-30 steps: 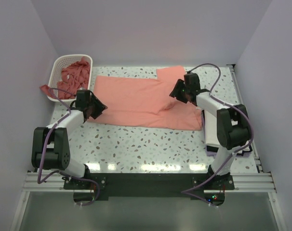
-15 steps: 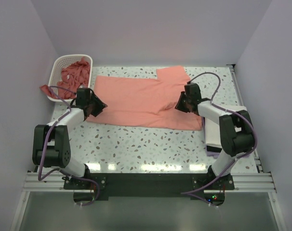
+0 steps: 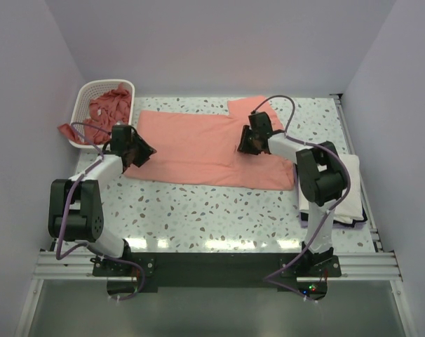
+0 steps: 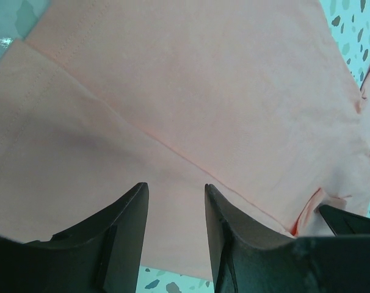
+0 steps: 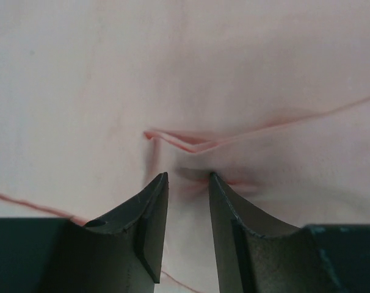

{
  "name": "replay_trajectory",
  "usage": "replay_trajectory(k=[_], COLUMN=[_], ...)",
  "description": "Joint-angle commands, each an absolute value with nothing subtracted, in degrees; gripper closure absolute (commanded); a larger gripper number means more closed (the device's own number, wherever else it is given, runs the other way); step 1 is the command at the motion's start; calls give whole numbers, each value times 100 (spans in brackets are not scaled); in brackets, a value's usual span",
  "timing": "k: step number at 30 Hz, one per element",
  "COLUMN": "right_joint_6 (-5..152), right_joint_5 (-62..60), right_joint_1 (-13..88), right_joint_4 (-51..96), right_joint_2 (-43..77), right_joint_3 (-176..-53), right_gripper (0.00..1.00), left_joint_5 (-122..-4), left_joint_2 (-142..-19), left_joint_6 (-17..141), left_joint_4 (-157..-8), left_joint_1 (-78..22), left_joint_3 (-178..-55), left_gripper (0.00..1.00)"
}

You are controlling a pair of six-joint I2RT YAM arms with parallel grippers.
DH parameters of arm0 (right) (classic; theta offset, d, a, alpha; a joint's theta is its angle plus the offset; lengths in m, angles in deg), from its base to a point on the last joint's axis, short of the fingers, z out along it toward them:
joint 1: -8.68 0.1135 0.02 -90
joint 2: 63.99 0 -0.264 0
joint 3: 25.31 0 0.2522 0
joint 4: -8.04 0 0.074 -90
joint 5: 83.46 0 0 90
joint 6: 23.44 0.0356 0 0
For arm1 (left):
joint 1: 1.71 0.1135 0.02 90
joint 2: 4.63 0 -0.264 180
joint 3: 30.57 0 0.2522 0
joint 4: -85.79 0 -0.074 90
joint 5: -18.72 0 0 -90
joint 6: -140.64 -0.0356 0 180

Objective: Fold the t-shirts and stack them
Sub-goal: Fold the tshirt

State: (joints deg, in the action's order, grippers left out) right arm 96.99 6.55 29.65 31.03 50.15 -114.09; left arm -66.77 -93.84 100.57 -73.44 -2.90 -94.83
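Currently I log: left tool (image 4: 175,187) spread, pink t-shirt (image 3: 191,144) flat beneath it; right tool (image 5: 188,177) narrowly spread, crease (image 5: 197,145) just ahead.

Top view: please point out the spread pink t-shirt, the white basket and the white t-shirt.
spread pink t-shirt (image 3: 191,144), top view, middle of body.
white lattice basket (image 3: 93,86), top view, far rim.
folded white t-shirt (image 3: 353,189), top view, its right part.

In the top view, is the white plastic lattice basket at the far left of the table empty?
No, crumpled salmon-pink cloth t-shirts fill the white lattice basket, and some cloth hangs over its rim.
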Motion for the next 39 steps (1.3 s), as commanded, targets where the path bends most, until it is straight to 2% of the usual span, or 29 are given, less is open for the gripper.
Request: replay_trajectory(k=[1,6,10,17,27,29,39], right_joint_6=[9521,9407,9292,9169,9661,9802,10153], right_joint_5=[487,382,382,830,1435,1586,1525], right_joint_1=[2995,2995,2995,2995,2977,2907,2687], right_joint_4=[3235,3182,3235,3639,3543,3367,3076], right_joint_2=[5307,5545,5440,4326,2857,2751,2803], right_joint_3=[-12017,-12274,-12274,-11949,-9834,-9532,-8373], right_gripper=[62,51,47,39,35,32,31], left_joint_5=[-6671,-6680,-6698,-6978,-7866,-7919,-8552], left_joint_2=[-9393,-9419,-9375,-9243,-9225,-9252,-8681], left_joint_6=[9986,9977,9968,10029,10345,10460,10917], left_joint_4=[-7359,-7359,-7359,-7429,-7737,-7798,-7623], left_joint_1=[-259,-224,-180,-171,-171,-171,-171], left_joint_3=[-9715,-9680,-9627,-9285,-8635,-8450,-7483], left_gripper=[54,53,53,53,55,57,60])
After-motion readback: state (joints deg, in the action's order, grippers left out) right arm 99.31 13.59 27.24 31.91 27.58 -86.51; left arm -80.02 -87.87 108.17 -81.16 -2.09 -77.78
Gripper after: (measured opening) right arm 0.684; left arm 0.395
